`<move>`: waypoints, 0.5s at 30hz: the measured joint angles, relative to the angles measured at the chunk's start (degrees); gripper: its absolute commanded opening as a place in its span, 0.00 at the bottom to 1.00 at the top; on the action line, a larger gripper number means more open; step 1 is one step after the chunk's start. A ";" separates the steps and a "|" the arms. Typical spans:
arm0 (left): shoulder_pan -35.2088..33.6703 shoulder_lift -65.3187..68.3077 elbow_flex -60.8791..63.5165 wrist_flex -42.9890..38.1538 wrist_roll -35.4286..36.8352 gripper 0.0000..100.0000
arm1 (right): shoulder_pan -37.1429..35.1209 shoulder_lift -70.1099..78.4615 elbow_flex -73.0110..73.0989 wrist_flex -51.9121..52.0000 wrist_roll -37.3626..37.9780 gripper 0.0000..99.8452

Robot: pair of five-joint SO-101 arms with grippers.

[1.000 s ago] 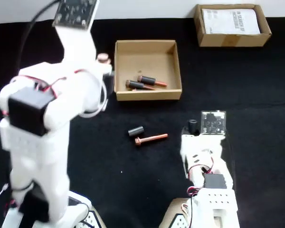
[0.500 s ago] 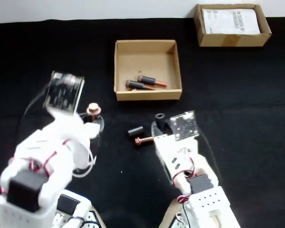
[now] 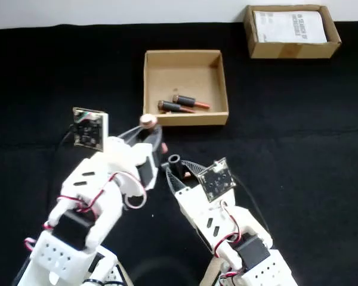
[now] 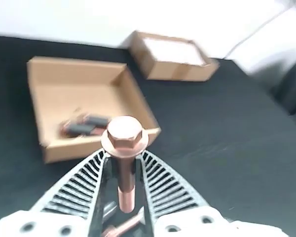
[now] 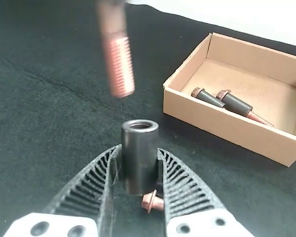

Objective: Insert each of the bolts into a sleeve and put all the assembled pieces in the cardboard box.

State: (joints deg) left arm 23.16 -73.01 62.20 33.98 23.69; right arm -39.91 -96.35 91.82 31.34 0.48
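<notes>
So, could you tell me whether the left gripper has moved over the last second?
Yes. The left gripper, holding a bolt, pulled back from beside the cardboard box's left wall to off its near-left corner.

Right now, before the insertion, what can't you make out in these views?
- Loose bolt on the table: right wrist view, the sleeve and the fingers holding it hide all but its head.
- Held bolt: right wrist view, its head is cut off by the picture's edge.
- Assembled pieces in the cardboard box: left wrist view, too blurred to tell bolt from sleeve.
</notes>
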 measured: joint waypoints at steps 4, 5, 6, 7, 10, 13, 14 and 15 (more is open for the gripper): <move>3.69 9.49 -5.45 -0.62 0.00 0.01 | 0.00 -4.40 2.99 0.26 0.00 0.01; 4.22 12.13 -7.56 -0.62 0.00 0.01 | 0.09 -5.19 3.08 0.26 0.00 0.01; 4.57 14.42 -9.58 -0.70 0.00 0.01 | 0.62 -5.89 3.08 0.26 0.00 0.01; 5.10 16.62 -11.16 -0.88 0.00 0.01 | 1.14 -6.51 3.16 0.26 0.00 0.01; 6.95 19.96 -13.27 -0.97 0.00 0.01 | 2.99 -7.21 3.25 0.26 0.00 0.01; 8.18 20.40 -13.63 0.53 0.09 0.01 | 5.10 -7.38 3.34 0.26 0.00 0.01; 8.18 20.48 -13.80 1.23 0.09 0.01 | 5.71 -7.38 3.34 0.26 0.00 0.01; 8.18 20.48 -13.80 1.85 0.18 0.01 | 6.07 -7.38 3.34 0.26 0.00 0.01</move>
State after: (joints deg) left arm 31.34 -52.53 48.40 35.82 23.87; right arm -33.85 -103.74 95.16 31.60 0.48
